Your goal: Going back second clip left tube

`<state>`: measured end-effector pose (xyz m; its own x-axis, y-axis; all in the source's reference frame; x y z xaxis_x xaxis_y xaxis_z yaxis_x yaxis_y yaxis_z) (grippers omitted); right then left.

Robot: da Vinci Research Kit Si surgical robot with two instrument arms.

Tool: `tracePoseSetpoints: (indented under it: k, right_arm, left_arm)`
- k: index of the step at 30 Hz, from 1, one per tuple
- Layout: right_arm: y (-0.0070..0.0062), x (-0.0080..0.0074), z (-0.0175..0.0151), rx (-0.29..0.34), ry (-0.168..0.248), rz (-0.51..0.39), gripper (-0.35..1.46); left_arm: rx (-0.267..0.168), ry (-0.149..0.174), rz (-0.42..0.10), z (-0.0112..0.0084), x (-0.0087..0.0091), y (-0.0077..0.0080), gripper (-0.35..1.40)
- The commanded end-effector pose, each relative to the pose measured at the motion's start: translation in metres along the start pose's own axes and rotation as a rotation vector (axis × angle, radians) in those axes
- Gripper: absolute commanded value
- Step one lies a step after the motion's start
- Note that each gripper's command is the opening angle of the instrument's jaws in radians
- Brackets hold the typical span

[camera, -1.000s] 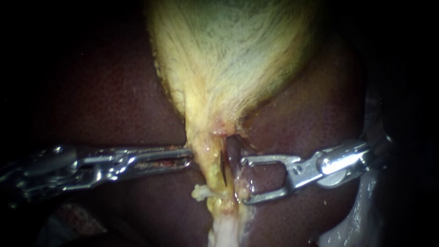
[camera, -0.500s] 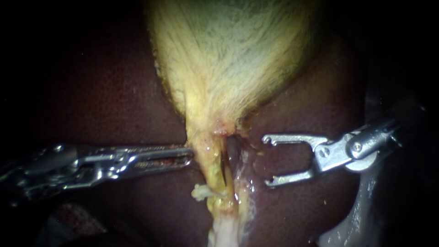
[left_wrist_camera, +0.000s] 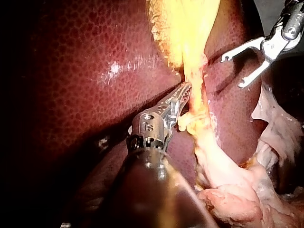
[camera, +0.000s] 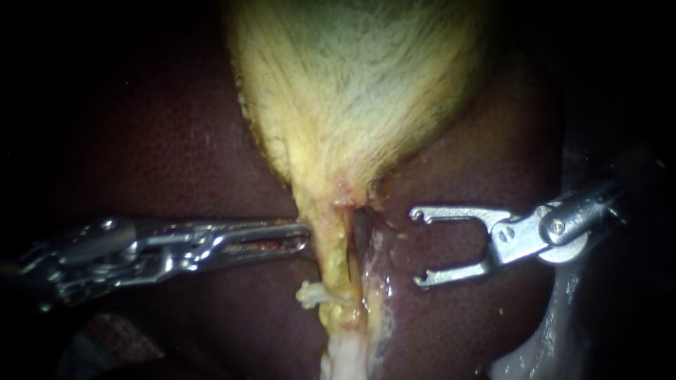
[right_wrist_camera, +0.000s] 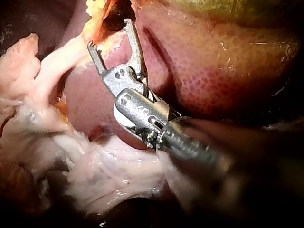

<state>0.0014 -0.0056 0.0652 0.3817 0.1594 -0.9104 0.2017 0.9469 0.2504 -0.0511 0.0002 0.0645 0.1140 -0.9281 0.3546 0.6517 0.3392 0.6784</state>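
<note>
Jaws on my thin silver right instrument [camera: 417, 248] stand wide open, like two little hooks, and they hold nothing. They hang over the dark red liver [camera: 479, 162], near the tubes but not touching them. The yellow left tube [camera: 329, 246] runs down from the big yellow-green gallbladder [camera: 352, 84], with a darker tube [camera: 360, 232] just beside it. My long silver left instrument [camera: 304, 236] has its jaws lying together, tips touching the left tube's side.
</note>
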Motion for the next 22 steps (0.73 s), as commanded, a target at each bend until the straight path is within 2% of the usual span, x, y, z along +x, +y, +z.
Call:
tracePoseSetpoints:
  k: [1, 9, 22]
  right_arm:
    - [0.0, 0.0, 0.0, 0.0, 0.0, 0.0, 0.6]
    - [-0.0001, 0.0001, 0.0001, 0.0, 0.0, 0.0, 0.6]
    - [-0.0001, 0.0001, 0.0001, -0.001, 0.0, 0.0, 0.6]
  left_arm:
    - [-0.001, 0.002, 0.001, 0.0002, 0.0001, -0.0001, -0.28]
    - [-0.002, 0.007, 0.003, 0.0013, 0.0003, 0.0, -0.28]
    - [-0.002, 0.007, 0.003, 0.0014, 0.0003, 0.0001, -0.28]
